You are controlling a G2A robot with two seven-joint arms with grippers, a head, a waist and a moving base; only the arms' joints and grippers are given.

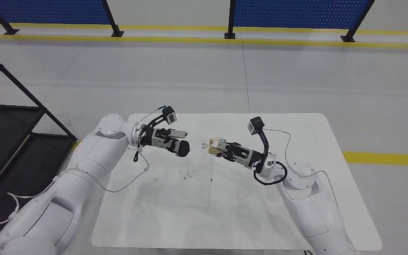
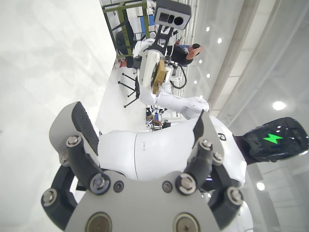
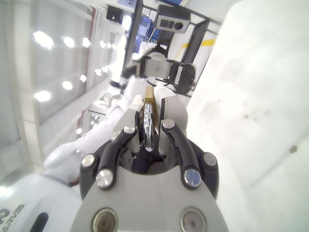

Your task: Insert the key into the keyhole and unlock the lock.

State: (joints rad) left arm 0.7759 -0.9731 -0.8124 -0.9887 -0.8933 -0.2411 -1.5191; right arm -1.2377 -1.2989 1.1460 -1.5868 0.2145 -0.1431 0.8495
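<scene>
Wide apart and empty, the left jaws show ribbed black pads (image 2: 83, 124) with nothing between them. They hover over the white tabletop (image 1: 268, 210), a little toward 12 o'clock from its middle, and point toward 3 o'clock.

Facing them, the right jaws are closed on a brass padlock (image 3: 147, 95) and hold it clear of the tabletop, with their white fingers (image 3: 169, 112) pressed against its two flat sides. The padlock's chrome shackle (image 3: 148, 126) lies inward, toward the palm of the right jaws. Its brass body points outward toward 9 o'clock, at the left jaws. The padlock sits at the 9 o'clock tip of the right jaws, between the two sets of jaws, which are near each other but apart. A small pale piece (image 1: 205, 146) juts from the padlock's outer end toward the left jaws; what it is I cannot tell.

At 6 o'clock from the jaws, a few dark specks (image 1: 188, 173) mark the tabletop.

Off the tabletop at 9 o'clock stands a black frame (image 1: 25, 121) on the grey floor. At 3 o'clock a yellow floor line (image 1: 370, 156) runs out from behind the tabletop's edge. Farthest off, at 12 o'clock, blue barriers (image 1: 293, 13) on black posts stand behind another yellow line.
</scene>
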